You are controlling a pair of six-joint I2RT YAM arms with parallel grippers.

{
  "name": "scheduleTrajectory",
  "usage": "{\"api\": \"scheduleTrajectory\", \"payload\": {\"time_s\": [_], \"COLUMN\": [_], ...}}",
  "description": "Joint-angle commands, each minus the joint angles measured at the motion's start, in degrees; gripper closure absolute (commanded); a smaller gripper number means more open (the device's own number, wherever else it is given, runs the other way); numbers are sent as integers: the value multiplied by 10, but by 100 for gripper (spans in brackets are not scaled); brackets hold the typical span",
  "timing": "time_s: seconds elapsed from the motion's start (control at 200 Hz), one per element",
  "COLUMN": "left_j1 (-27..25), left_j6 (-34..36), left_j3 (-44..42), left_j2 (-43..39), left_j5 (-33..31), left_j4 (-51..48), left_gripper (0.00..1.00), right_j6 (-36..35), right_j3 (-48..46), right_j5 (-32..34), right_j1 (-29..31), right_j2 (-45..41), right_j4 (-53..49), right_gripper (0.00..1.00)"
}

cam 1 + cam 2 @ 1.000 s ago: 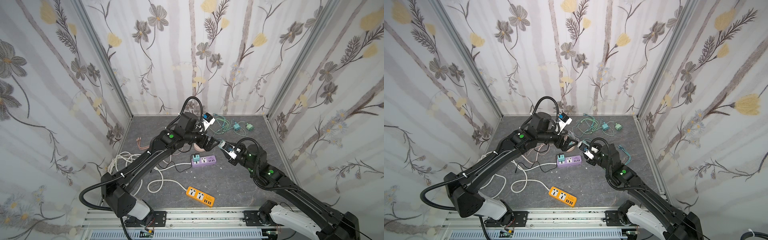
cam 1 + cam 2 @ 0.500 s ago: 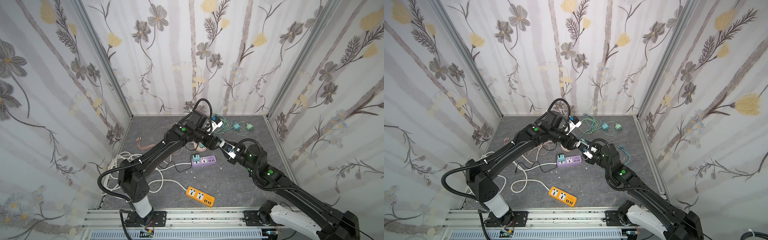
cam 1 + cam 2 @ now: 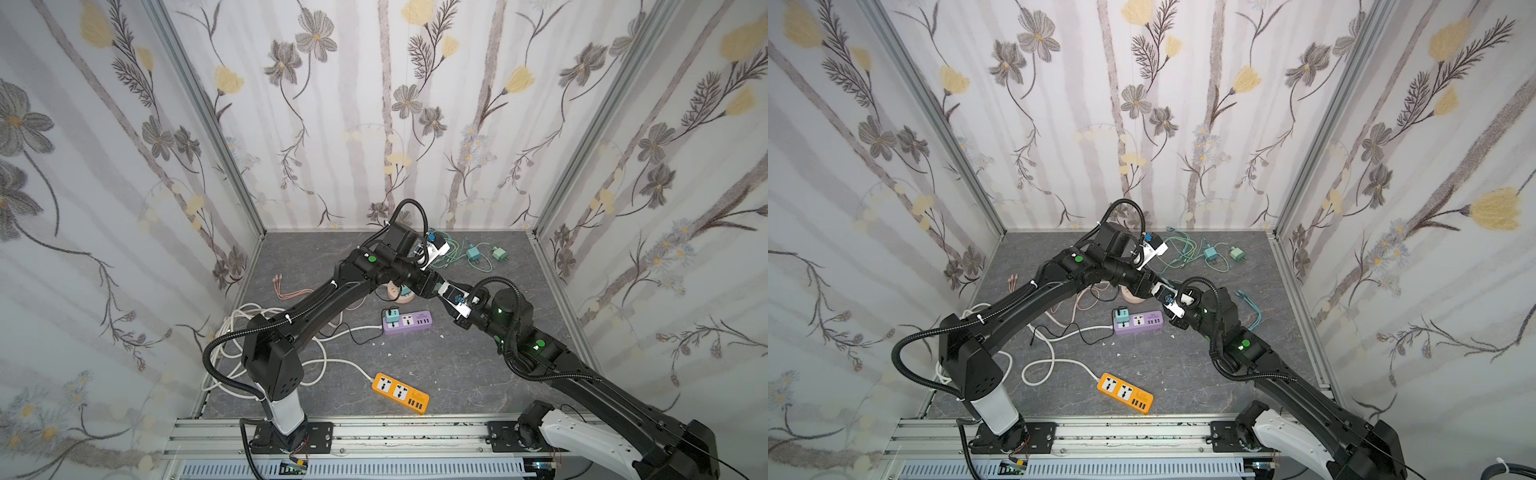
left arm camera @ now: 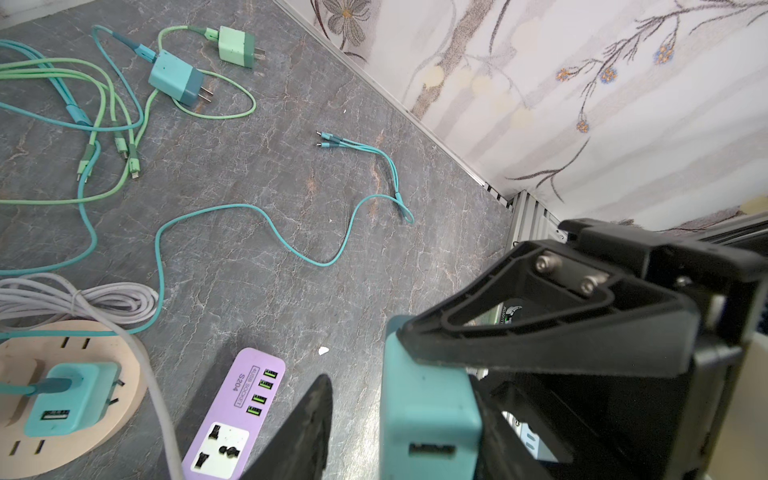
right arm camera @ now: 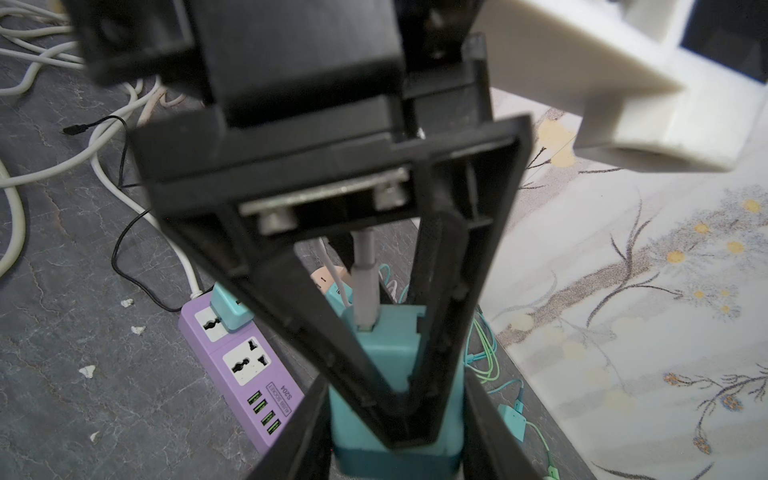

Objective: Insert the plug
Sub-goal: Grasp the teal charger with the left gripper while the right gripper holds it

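Plainly, my left gripper stands half open around the plug. At the bottom centre of the left wrist view, one finger shows a clear gap to the teal body. The other, at lower right, lies against it or just off it; I cannot tell which. So this hand has hold of nothing yet.

My right gripper does the holding. At the bottom of the right wrist view its two fingers press the plug's sides and keep it up in the air.

I judge this a hand-over. The plug's darker end, the end that bears the pins on the spare chargers, points away from my left wrist. That hand could later push it into a socket. My left comes across at right angles, on the free faces, so the pin end would stand clear of its fingers. A grey lead seems to run into the plug's other end.

Outward, the strip lies on the floor just below the meeting grippers, at the centre of both top views. A seated charger fills its left end, and the socket beside that is free, probably the target. An orange strip lies nearer the bottom edge, well apart.
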Motion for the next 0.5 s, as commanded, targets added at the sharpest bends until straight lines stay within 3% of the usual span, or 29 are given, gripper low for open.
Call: {"api": "scheduleTrajectory", "payload": {"time_s": [0.0,0.13,0.22,0.235,0.26,0.275,0.385,0.435,0.495], "left_j1": [1,1,1,1,1,1,1,1,1], "left_j6": [1,11,13,12,10,8,-10,-17,-25], "left_j3": [-6,-5,-6,-5,-4,-2,23,41,57], "left_j2": [-10,-17,-30,-32,-36,-38,-45,-43,-43], "left_j5": [11,2,-31,-36,-46,-53,-95,-97,-92], "left_j4": [24,7,6,7,9,11,12,10,14], "left_gripper": [63,81,91,93,99,100,100,100,100], "right_j6": [10,29,81,92,114,130,319,433,520], "right_j3": [-1,0,7,8,11,11,3,2,14], "right_j5": [-2,9,21,21,23,25,43,38,28], "right_j1": [2,1,-4,-6,-10,-13,-62,-94,-130], "right_j2": [4,6,10,11,12,12,17,23,39], "right_j4": [48,55,51,47,44,44,66,66,34], "right_gripper": [62,59,41,34,7,1,1,1,1]}}
